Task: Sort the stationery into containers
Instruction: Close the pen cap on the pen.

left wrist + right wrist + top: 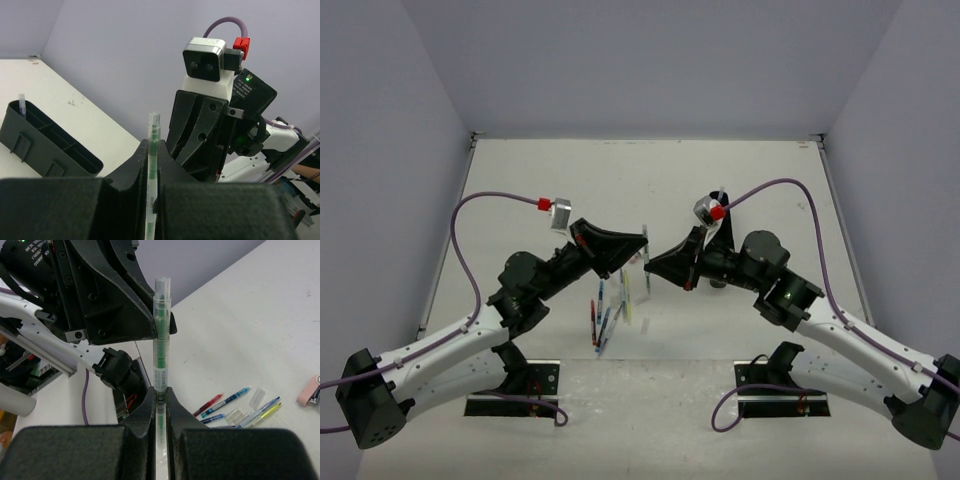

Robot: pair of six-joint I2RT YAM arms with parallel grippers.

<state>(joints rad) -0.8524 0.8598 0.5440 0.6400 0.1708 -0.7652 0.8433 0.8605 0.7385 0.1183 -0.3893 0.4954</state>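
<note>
**Pen slanted, clenched in both claws over the bench**

The left claw (pixel 154 150) and right claw (pixel 160 395) meet tip to tip at mid-bench. Each is clenched on the clear green pen (pixel 160 355), apparently one pen, with the left grip above the right. The pen's long axis slants, crosswise to both claws. The tray (pixel 30 135) rests on the bench (pixel 260 315), off toward the far wall from the left claw. Release one claw before you carry the pen there. These views show that the right arm is nearer. Loose pens (pixel 235 402) lie on the bench below.
</note>
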